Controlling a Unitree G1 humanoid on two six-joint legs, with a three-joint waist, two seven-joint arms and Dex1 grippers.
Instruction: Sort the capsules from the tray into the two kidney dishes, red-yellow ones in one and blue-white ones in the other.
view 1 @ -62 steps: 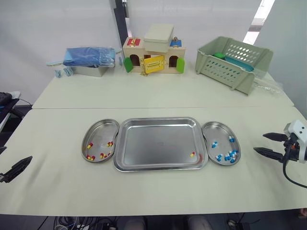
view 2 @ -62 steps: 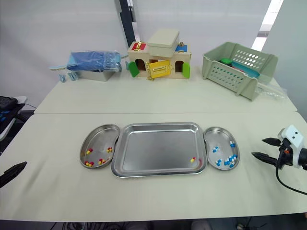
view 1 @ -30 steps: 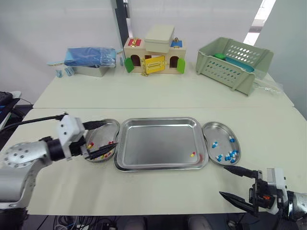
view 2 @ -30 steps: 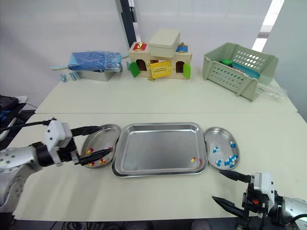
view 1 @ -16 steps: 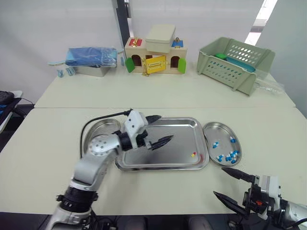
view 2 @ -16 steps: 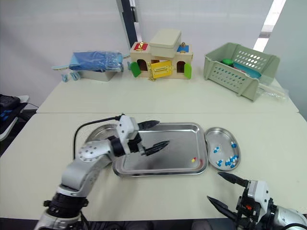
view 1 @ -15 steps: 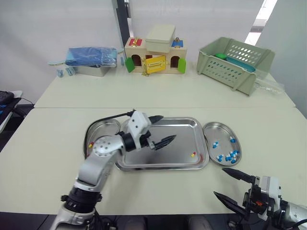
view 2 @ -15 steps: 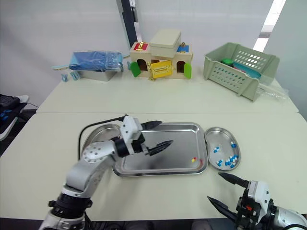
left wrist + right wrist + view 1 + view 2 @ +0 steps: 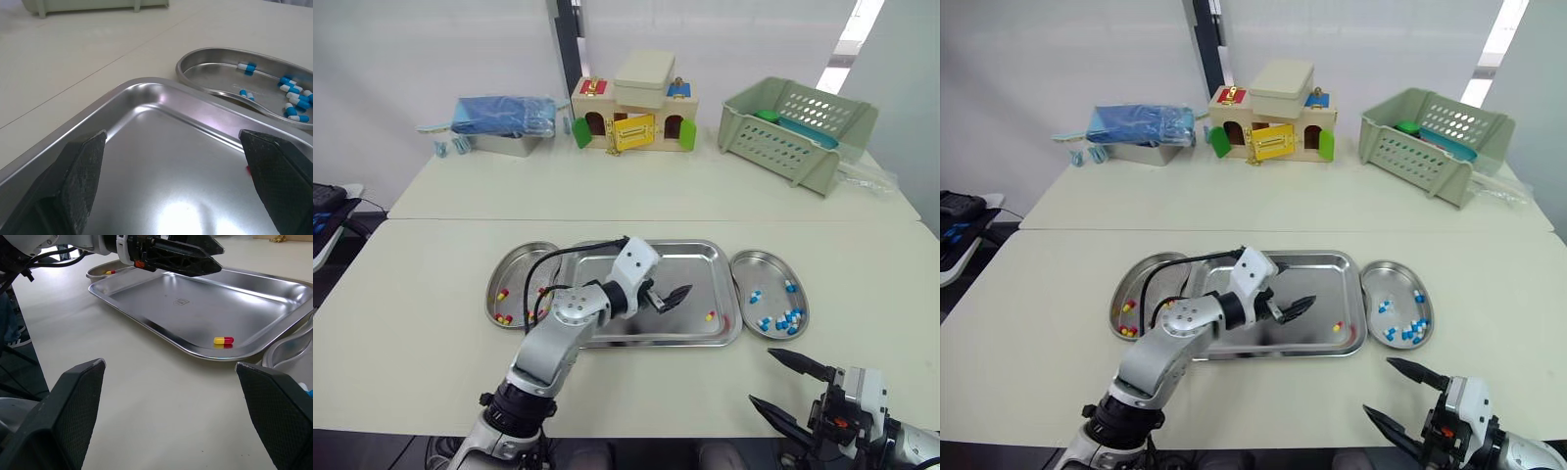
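Left arm (image 9: 551, 340): I have it bent at the elbow, forearm stretched forward and angled toward my right side.
Left hand (image 9: 667, 291): fingers spread wide, tips pointing right, held low.
Right wrist (image 9: 858, 411): low, close in at my near right.
Right hand (image 9: 765, 379): fingers parted, tips aimed forward and left.

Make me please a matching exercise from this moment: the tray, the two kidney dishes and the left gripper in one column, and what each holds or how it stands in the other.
Column one:
1. left kidney dish
2. right kidney dish
3. tray
4. left gripper

Column two:
A. holds blue-white capsules
B. open, above the tray
C. holds a single red-yellow capsule
D. holds several red-yellow capsules

Pairs: 1-D, 2-A, 3-C, 4-B
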